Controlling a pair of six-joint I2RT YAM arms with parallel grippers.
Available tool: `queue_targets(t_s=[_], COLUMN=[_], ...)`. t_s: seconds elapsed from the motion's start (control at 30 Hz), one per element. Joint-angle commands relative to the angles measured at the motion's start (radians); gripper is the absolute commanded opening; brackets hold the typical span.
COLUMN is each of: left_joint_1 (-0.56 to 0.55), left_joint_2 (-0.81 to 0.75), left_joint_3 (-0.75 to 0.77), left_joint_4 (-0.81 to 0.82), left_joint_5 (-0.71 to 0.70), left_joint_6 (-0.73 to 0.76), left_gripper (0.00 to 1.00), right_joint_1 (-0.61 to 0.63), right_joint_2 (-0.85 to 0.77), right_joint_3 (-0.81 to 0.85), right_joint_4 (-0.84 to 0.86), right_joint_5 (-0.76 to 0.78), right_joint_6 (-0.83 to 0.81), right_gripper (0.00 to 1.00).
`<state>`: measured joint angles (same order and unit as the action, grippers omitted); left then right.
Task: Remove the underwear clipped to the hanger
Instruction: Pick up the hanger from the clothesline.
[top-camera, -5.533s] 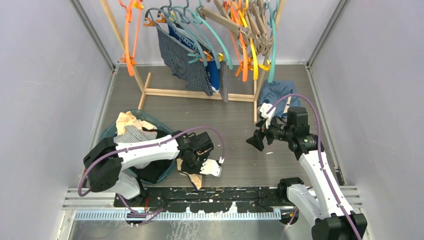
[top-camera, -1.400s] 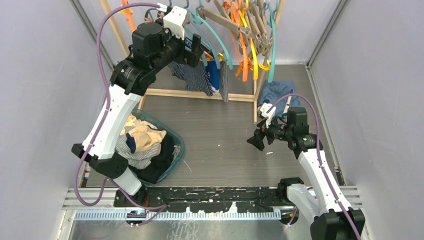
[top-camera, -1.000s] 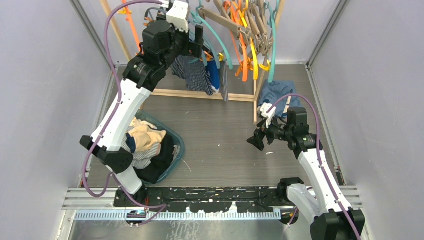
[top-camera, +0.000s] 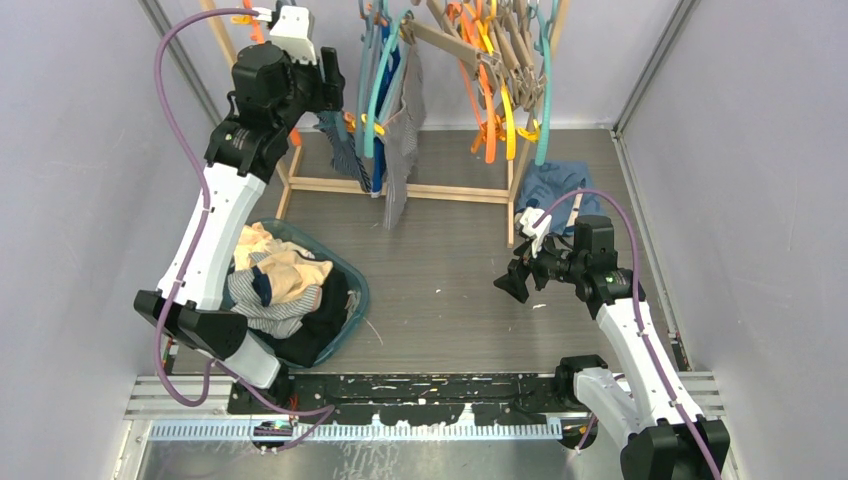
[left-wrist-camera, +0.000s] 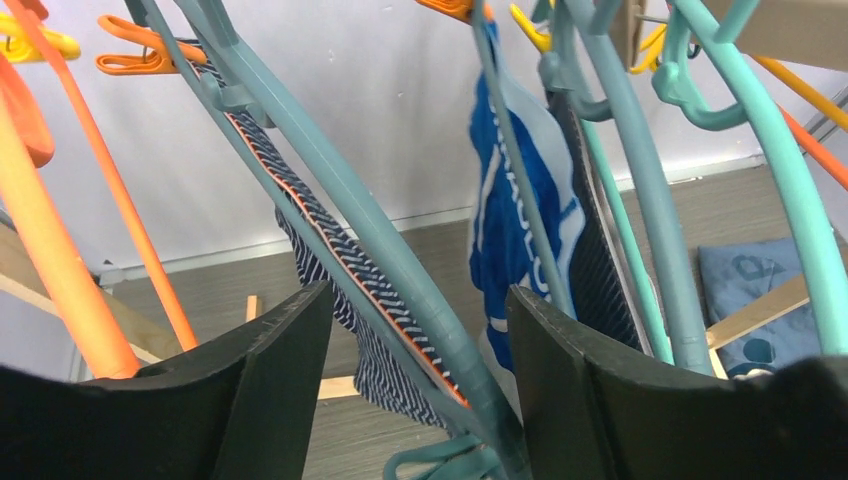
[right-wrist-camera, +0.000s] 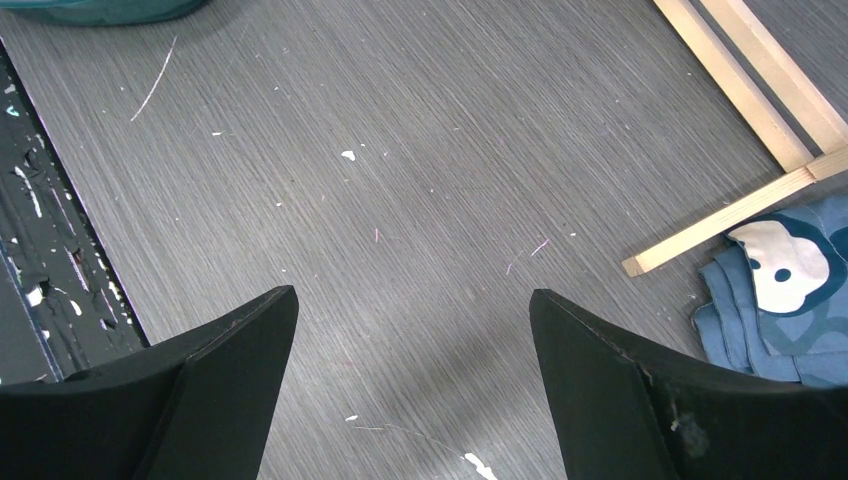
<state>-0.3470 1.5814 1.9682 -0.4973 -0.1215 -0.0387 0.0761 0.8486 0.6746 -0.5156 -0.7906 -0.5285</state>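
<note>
High at the back rack, my left gripper (top-camera: 328, 88) (left-wrist-camera: 418, 300) stands open around the arm of a teal hanger (left-wrist-camera: 400, 250); a gap shows on each side of it. Navy pinstriped underwear (left-wrist-camera: 335, 265) (top-camera: 345, 155) is clipped along that hanger and hangs below. Bright blue underwear (left-wrist-camera: 505, 220) (top-camera: 379, 150) hangs just to the right, and a grey one (top-camera: 402, 150) beyond it. My right gripper (top-camera: 515, 280) (right-wrist-camera: 412, 295) hovers open and empty over the table.
A wooden rack (top-camera: 440, 190) carries more teal, orange and yellow hangers (top-camera: 490, 120). A teal basket (top-camera: 361, 288) of loose garments sits front left. A blue cartoon-face garment (top-camera: 555, 185) (right-wrist-camera: 790, 290) lies by the rack's right foot.
</note>
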Motion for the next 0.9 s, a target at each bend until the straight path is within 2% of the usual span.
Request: queue_targets(t_s=[0.0, 0.1, 0.23, 0.4, 0.6, 0.73, 0.87], left_joint_1=[0.018, 0.019, 0.02, 0.02, 0.019, 0.02, 0.021], left_joint_2=[-0.041, -0.032, -0.027, -0.051, -0.095, -0.112, -0.113], left_joint_3=[0.021, 0.046, 0.061, 0.033, -0.011, -0.025, -0.025], left_joint_4=[0.05, 0.035, 0.026, 0.028, 0.049, 0.059, 0.069], left_joint_5=[0.062, 0.064, 0.056, 0.043, 0.011, -0.003, -0.031], left_joint_6=[-0.053, -0.057, -0.046, -0.016, 0.037, 0.054, 0.082], left_gripper=[0.63, 0.63, 0.67, 0.63, 0.52, 0.51, 0.54], right_joint_1=[-0.003, -0.004, -0.003, -0.002, -0.002, -0.002, -0.002], right_joint_2=[-0.008, -0.01, -0.019, -0.02, -0.024, -0.028, -0.03], right_joint_3=[0.004, 0.003, 0.0, -0.003, -0.005, -0.007, -0.009], right_joint_4=[0.043, 0.043, 0.045, 0.045, 0.046, 0.046, 0.047], right_joint_5=[-0.026, -0.025, -0.025, -0.03, -0.035, -0.037, -0.038], right_joint_6=[-0.015, -0.018, -0.02, -0.022, -0.024, -0.025, -0.027], right_gripper=[0.92, 0.92, 0.92, 0.92, 0.92, 0.92, 0.92])
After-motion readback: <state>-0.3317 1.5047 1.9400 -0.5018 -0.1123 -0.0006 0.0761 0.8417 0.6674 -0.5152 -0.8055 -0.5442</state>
